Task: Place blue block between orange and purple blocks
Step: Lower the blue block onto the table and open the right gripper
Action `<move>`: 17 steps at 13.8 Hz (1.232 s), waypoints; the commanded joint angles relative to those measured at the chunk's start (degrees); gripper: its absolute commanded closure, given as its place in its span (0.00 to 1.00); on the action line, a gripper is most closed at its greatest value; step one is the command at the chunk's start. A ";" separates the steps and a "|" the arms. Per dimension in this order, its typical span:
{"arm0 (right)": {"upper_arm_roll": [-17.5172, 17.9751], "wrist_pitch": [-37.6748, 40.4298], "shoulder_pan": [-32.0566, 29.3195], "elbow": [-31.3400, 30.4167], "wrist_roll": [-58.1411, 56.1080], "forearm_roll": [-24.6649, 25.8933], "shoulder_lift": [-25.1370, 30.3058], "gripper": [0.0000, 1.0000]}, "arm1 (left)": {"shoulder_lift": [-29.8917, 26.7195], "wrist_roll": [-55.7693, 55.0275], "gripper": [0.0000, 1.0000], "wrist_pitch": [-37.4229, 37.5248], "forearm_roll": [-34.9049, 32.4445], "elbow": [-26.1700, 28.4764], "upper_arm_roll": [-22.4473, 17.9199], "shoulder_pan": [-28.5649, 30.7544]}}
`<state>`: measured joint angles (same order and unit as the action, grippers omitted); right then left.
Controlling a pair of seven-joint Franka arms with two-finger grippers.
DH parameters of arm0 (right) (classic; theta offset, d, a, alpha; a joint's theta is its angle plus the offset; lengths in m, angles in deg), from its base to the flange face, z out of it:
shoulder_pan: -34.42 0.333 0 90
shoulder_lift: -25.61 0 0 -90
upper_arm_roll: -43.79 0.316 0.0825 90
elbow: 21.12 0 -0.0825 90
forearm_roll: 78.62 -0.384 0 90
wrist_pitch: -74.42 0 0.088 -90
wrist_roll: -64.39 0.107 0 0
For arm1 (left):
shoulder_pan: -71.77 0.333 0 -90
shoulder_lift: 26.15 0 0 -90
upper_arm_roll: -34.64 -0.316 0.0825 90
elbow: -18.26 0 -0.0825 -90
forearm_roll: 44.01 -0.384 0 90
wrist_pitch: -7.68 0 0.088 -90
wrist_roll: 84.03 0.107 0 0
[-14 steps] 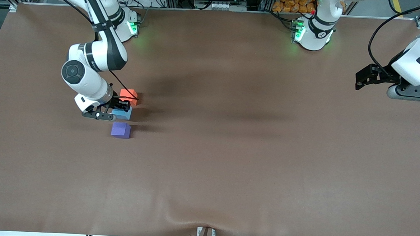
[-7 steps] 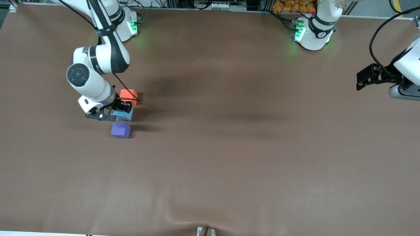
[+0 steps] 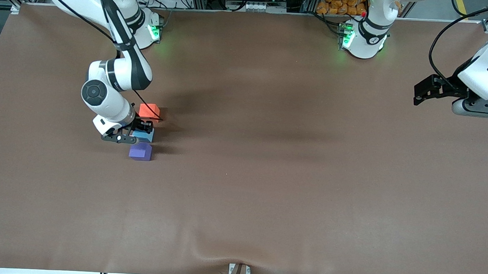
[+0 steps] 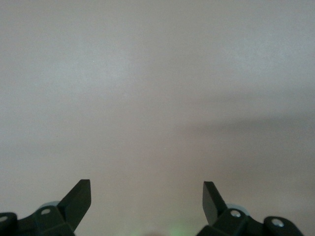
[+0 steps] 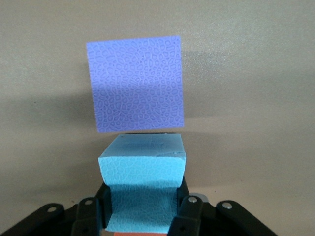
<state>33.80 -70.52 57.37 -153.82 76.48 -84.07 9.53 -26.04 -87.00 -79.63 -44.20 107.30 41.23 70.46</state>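
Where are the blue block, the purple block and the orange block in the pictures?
blue block (image 5: 142, 169): right wrist view, on its upper face, between the fingers of the right gripper.
purple block (image 3: 140, 152): front view, on its top face.
orange block (image 3: 149, 110): front view, on its top face.

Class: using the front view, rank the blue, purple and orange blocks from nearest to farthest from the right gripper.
1. blue block: held in the right gripper.
2. orange block: beside it, toward the robots' bases.
3. purple block: nearest the camera; close to call with orange.
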 commanded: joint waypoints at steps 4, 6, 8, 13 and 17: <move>0.86 -2.45 -0.89 -1.50 -1.90 0.00 -0.79 0.00 | 0.68 -0.11 0.00 0.92 0.80 -1.58 0.35 0.87; 0.95 -0.62 -1.15 -0.72 -1.98 0.00 -0.62 0.00 | 0.68 -0.11 0.00 0.92 0.89 -1.58 0.26 0.96; 0.95 9.70 -1.24 5.58 -1.81 -0.18 -0.10 0.00 | 0.68 -0.02 0.00 0.92 0.89 -1.58 0.26 1.05; 0.86 41.36 -3.44 32.98 -1.72 -0.26 -0.97 0.00 | 0.76 -0.02 0.00 0.83 0.89 -1.58 0.26 0.96; 0.77 58.68 -6.49 53.12 -2.16 0.09 -1.41 0.00 | 0.76 -0.02 0.00 0.83 0.80 -1.58 0.26 0.87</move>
<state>33.71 -19.47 54.31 -110.24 75.28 -84.06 9.69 -25.91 -87.00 -79.63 -44.20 107.18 41.15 70.88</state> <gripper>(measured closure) 0.000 0.000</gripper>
